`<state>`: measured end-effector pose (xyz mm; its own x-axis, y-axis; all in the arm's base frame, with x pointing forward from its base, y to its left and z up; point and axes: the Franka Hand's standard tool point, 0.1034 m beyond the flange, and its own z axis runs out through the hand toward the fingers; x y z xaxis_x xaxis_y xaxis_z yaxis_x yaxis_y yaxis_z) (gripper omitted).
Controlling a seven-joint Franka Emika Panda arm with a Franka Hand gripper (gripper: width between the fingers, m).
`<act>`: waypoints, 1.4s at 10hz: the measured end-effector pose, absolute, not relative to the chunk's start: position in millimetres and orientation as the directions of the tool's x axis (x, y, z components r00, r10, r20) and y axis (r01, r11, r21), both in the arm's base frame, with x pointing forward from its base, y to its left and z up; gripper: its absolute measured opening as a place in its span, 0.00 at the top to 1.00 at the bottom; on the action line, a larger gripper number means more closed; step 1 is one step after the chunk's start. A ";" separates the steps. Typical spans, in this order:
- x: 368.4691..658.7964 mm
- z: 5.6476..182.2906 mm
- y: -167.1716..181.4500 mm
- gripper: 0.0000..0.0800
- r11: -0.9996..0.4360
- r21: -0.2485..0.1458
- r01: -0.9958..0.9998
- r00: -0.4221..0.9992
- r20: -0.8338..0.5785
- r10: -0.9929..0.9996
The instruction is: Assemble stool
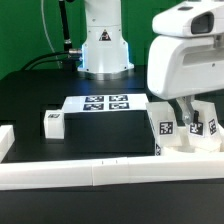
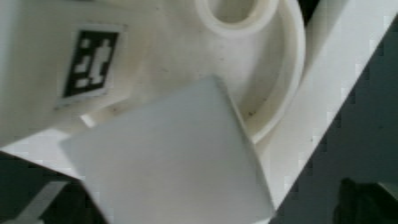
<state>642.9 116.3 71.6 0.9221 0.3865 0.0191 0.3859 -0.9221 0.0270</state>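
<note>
At the exterior view's left, 1 leg block [image 1: 54, 122] is lying alone on the black table [image 1: 28, 95], w/ the marker board [image 1: 100, 103] sitting mid-table. Toward the right, the gripper [image 1: 193, 118] is hovering low over more tagged white parts, jaws standing wide, clamping nothing. The wrist view is showing the round seat [image 2: 263, 60] close beneath. Step prob. approach for a grasp; next move is calling for centring on 1 part, then closing.

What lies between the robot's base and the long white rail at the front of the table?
In the exterior view: the marker board, then a bare stretch of black table.
</note>
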 end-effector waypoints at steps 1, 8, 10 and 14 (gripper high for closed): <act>643.4 72.4 114.8 0.19 -0.923 0.028 0.383 0.923 0.020 0.384; 644.1 72.4 112.7 0.57 -0.991 0.011 -0.136 0.990 0.032 -0.136; 643.8 71.5 111.0 0.57 -0.919 0.005 -0.395 0.919 0.025 -0.395; 645.7 70.6 106.0 0.57 -0.539 -0.044 -0.841 0.540 -0.024 -0.841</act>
<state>645.7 106.0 70.6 0.5402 -0.8412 -0.0240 -0.8412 -0.5389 -0.0436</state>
